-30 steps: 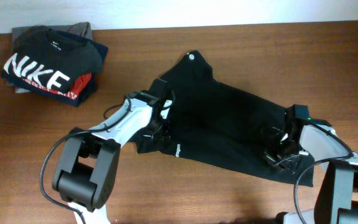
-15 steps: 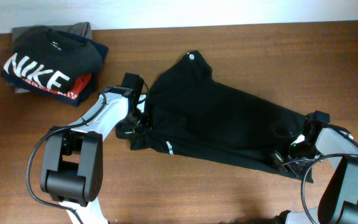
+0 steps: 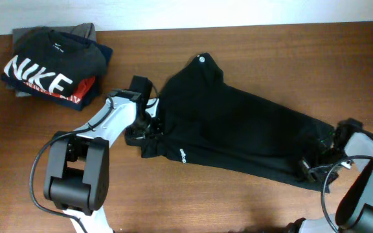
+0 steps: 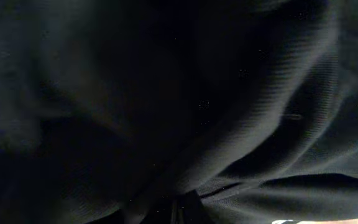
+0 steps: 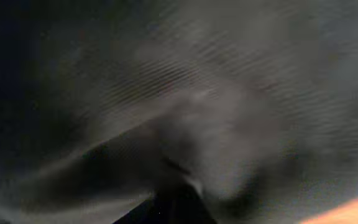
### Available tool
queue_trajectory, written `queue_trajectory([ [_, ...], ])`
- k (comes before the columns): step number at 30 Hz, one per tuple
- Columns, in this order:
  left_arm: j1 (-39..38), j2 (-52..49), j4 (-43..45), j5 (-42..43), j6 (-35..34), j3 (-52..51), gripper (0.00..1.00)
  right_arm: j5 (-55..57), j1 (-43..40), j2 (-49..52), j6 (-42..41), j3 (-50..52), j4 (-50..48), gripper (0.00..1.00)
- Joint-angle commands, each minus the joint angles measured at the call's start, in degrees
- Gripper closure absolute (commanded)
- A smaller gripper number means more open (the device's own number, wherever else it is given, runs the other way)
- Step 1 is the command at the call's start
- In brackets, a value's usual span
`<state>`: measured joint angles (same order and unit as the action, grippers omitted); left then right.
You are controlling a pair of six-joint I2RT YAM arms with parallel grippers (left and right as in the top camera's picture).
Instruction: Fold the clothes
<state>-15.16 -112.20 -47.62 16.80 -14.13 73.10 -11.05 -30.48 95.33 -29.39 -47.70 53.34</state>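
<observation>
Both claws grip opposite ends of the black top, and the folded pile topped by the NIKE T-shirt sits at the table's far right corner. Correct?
Wrong corner: the overhead view shows the NIKE-topped pile at the far left. The left claw and right claw do grip opposite ends of the black top.

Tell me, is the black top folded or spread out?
Spread out: the black top lies stretched as a long strip across the table between left gripper and right gripper.

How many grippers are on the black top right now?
2. The left gripper pinches the black top at its left edge; the right gripper pinches its lower-right end. Fingertips are hidden in fabric.
</observation>
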Motion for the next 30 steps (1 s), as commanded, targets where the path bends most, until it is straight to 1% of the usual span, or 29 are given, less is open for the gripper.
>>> queue_trajectory([
  [1, -4.24, -0.72, 2.16, 1.03, 1.44, 0.85, 0.96, 9.16, -4.15, 1.44, -0.7, -0.52, -0.37, 0.96],
  [4, -7.74, -0.72, 4.83, 1.03, 1.36, 0.85, 0.89, 9.42, -6.38, 1.44, -0.48, -0.52, -0.42, 0.96],
  [9, -11.45, -0.72, 6.4, -0.26, 0.02, 0.85, 0.84, 9.42, -9.22, 1.44, -0.48, -0.72, -1.09, 0.96],
  [13, -11.96, -0.72, 6.67, -0.72, 0.04, 0.85, 0.75, 9.77, -11.23, 1.44, -0.5, -1.18, -0.98, 0.96],
  [16, -11.89, -0.72, 6.97, -0.72, 0.07, 0.85, 0.71, 10.03, -12.5, 1.44, -0.5, -1.36, -1.09, 0.96],
  [19, -11.91, -0.72, 7.39, -0.72, 0.04, 0.85, 0.63, 10.01, -13.6, 1.44, -0.5, -2.64, -0.5, 0.96],
  [21, -11.91, -0.72, 7.52, -0.72, 0.04, 0.85, 0.63, 10.1, -13.99, 1.44, -0.5, -4.13, 0.44, 0.96],
  [23, -11.91, -0.72, 7.56, -0.74, 0.07, 0.85, 0.6, 10.01, -14.19, 1.44, -0.5, -5.79, 1.64, 0.96],
  [24, -11.91, -0.72, 7.61, -0.92, 0.04, 0.85, 0.57, 10.05, -14.16, 1.44, -0.5, -6.86, 2.38, 0.96],
  [26, -11.96, -0.72, 7.74, -1.14, 0.04, 0.83, 0.42, 10.05, -14.16, 1.44, -0.5, -8.7, 3.61, 0.96],
  [27, -11.96, -0.72, 7.76, -1.14, 0.04, 0.83, 0.39, 10.03, -14.16, 1.44, -0.52, -9.73, 4.44, 0.96],
  [30, -11.96, -0.72, 7.8, -1.18, 0.04, 0.83, 0.39, 8.31, -14.16, 1.44, -0.39, -12.37, 6.64, 0.96],
])
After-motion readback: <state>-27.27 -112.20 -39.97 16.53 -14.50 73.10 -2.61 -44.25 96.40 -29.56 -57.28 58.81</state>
